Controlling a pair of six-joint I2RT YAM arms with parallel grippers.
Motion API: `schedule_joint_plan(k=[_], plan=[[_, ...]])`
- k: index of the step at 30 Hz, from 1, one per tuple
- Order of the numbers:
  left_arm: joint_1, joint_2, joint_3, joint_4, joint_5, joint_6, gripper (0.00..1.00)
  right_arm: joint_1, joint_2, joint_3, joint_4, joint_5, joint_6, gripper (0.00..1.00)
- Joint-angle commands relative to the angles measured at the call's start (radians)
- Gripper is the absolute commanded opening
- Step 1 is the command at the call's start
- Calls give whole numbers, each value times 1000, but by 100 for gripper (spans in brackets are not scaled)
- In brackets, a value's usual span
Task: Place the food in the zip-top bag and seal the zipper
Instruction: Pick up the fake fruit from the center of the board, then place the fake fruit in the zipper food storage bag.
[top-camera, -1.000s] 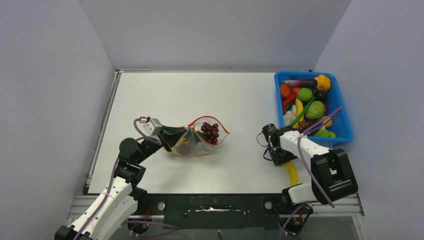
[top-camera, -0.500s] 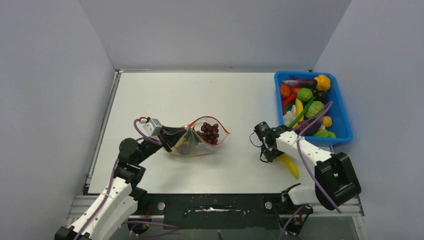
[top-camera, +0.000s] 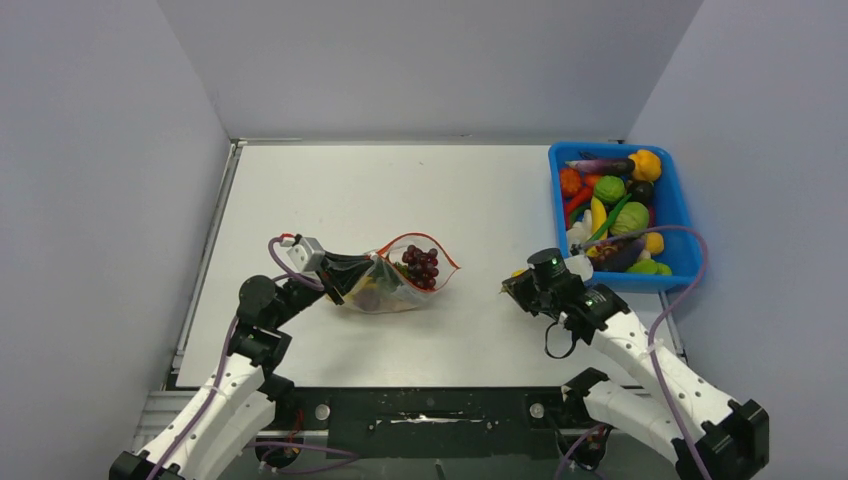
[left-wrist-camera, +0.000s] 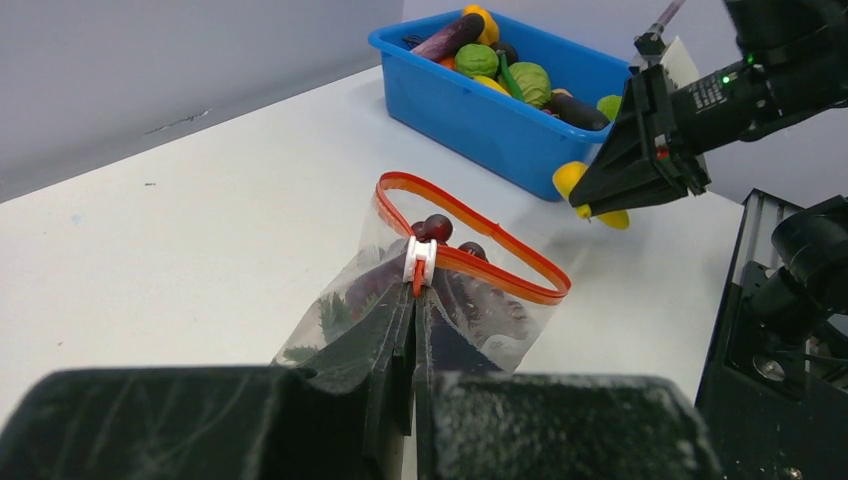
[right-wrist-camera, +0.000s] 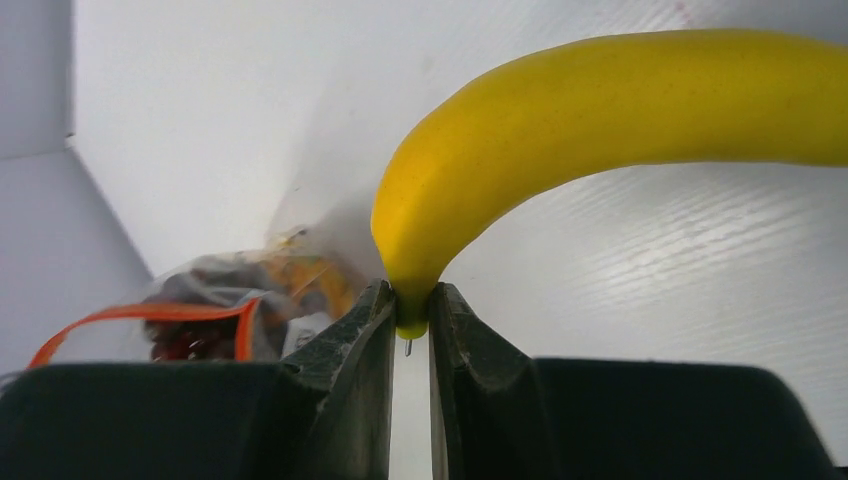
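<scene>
Over on the left, the zip-top bag (top-camera: 388, 290) is pinched at a corner of its mouth by the left gripper (left-wrist-camera: 414, 300), jaws clamped tight on the plastic right by the white slider (left-wrist-camera: 420, 258). The zipper (left-wrist-camera: 500, 273) isn't sealed at all: the red strip is spread into a wide loop. Purple grapes (top-camera: 420, 265) can be seen inside, plus some yellowish and darker bits that can't really be made out through the crinkles. Further right, over the table (top-camera: 400, 190), a yellow banana (right-wrist-camera: 600, 100) is gripped by its tip in the right gripper (right-wrist-camera: 410, 300), jaws narrowed onto it, near the bag's open mouth but not touching. At the far right, the blue bin (left-wrist-camera: 470, 115) is packed with toy food: green round pieces (top-camera: 630, 220), plus orange, yellow and dark purple ones.
</scene>
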Motion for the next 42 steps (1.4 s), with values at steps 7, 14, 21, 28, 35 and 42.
schedule_joint_plan(k=[7,14,21,28,35,42], plan=[[7,11,37,72,11,-2,0,10,-152,29,373,-251,-330,0],[7,17,41,78,20,-5,0,10,-139,62,628,-617,-657,0],[7,29,38,108,55,-17,0,9,-13,128,806,-1092,-709,1],[6,29,27,139,84,-24,0,13,35,11,1412,-1343,-284,1],[6,29,15,173,95,-33,0,33,96,-103,1814,-1374,10,1],[7,25,6,191,109,-37,0,58,210,-134,1972,-1371,108,1]])
